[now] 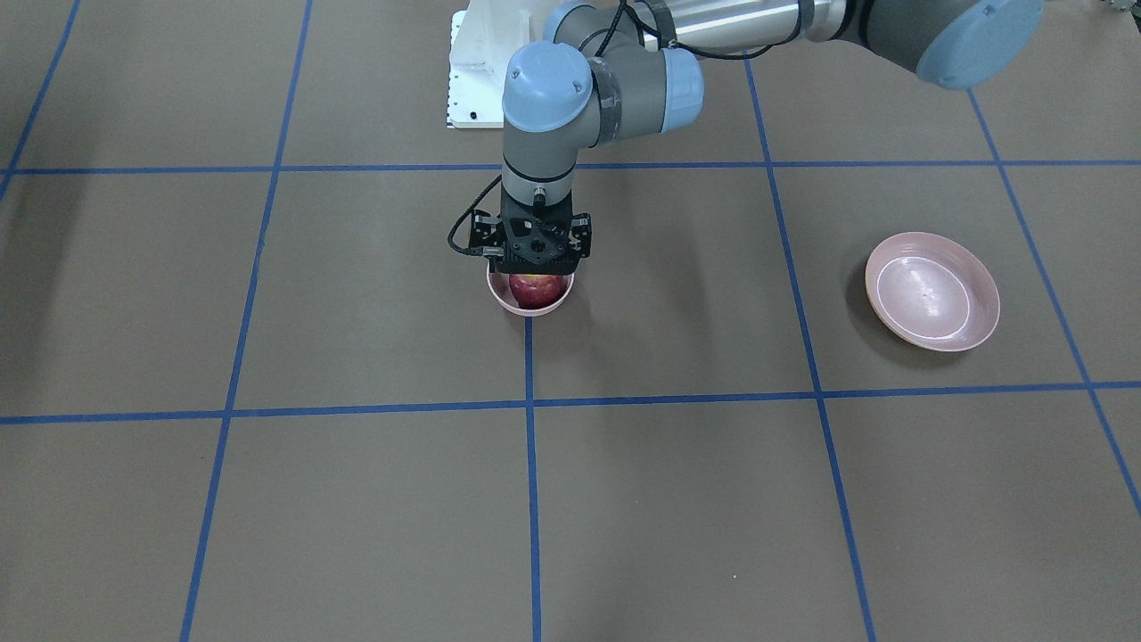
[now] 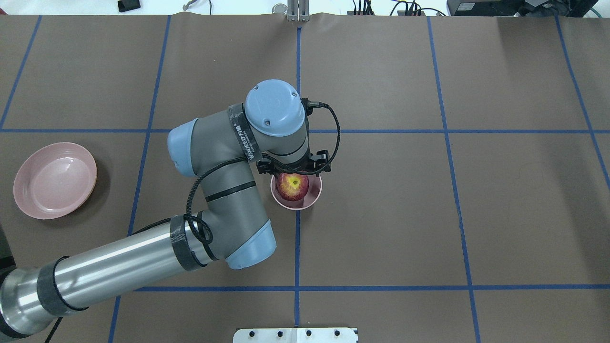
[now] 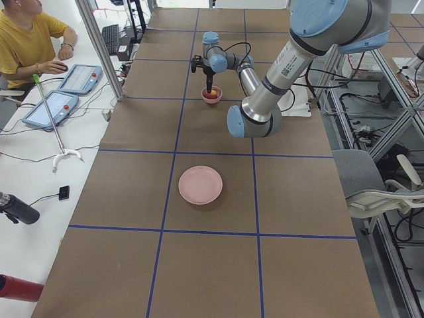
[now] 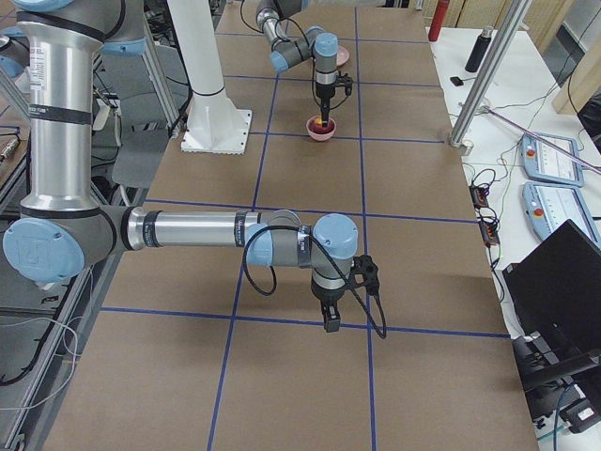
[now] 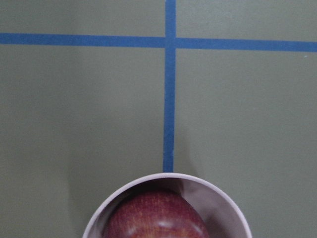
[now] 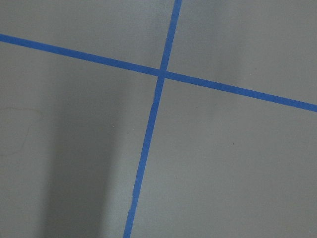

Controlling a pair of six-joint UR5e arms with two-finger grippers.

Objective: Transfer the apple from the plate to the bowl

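Note:
The dark red apple (image 1: 535,290) sits inside the small pink bowl (image 1: 526,311) at the table's middle, its yellow-green stem hollow facing up in the overhead view (image 2: 291,186). My left gripper (image 1: 535,269) hangs straight down right over the apple; its fingers are hidden, so I cannot tell whether they hold it. The left wrist view shows the apple (image 5: 156,218) in the bowl (image 5: 220,201). The wide pink plate (image 2: 55,180) lies bare to the robot's left. My right gripper (image 4: 330,324) shows only in the exterior right view, low over the table; I cannot tell its state.
The white robot base plate (image 2: 295,335) sits at the table's near edge. An operator (image 3: 26,40) sits beyond the far side with control pendants (image 3: 56,106). Blue tape lines (image 6: 161,74) cross under the right wrist.

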